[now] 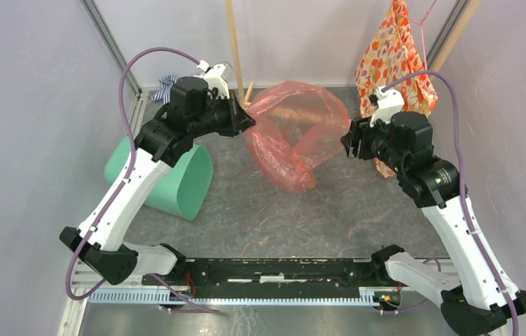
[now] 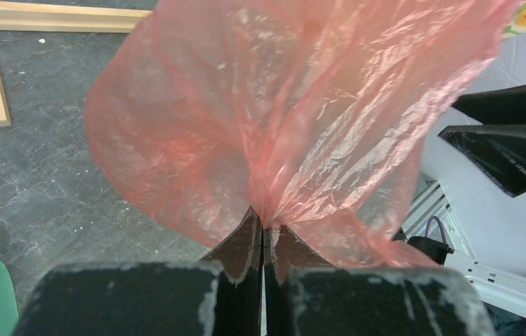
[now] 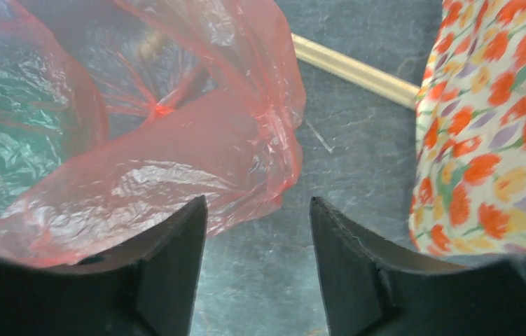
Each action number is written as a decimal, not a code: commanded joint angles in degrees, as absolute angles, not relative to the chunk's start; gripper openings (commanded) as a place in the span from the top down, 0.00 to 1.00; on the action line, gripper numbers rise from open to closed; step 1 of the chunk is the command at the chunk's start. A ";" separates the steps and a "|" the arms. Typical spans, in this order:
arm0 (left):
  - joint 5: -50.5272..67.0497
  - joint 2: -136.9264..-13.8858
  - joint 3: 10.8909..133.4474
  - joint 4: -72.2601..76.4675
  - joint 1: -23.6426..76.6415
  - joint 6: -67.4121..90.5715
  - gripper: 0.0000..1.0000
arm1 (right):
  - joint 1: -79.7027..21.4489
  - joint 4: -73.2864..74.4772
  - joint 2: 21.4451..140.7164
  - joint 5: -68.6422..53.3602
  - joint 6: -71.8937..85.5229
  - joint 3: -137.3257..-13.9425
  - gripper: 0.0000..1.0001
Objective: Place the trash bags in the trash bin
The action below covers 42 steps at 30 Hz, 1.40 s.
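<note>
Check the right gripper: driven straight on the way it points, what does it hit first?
Most likely the bag. The right gripper stands open, and the bag's near fold lies just ahead of its tips. Depth is unclear: it might pass under the fold and meet the table instead.

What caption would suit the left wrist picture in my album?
The left gripper pinches a fold of the crinkly red-orange trash bag, grey table beyond.

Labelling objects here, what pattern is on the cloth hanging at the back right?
Orange-red flowers on cream; the cloth shows best in the right wrist view.
</note>
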State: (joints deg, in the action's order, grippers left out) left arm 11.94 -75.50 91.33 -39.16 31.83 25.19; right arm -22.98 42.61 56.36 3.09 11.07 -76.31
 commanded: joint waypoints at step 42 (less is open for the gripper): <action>12.72 -76.15 95.27 -40.47 31.47 22.17 0.98 | -29.02 -17.55 66.80 -7.01 24.66 -34.42 0.08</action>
State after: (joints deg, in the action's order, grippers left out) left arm 12.14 -76.47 92.73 -40.36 31.83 25.17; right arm -28.77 -11.00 63.94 -4.91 22.33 -32.86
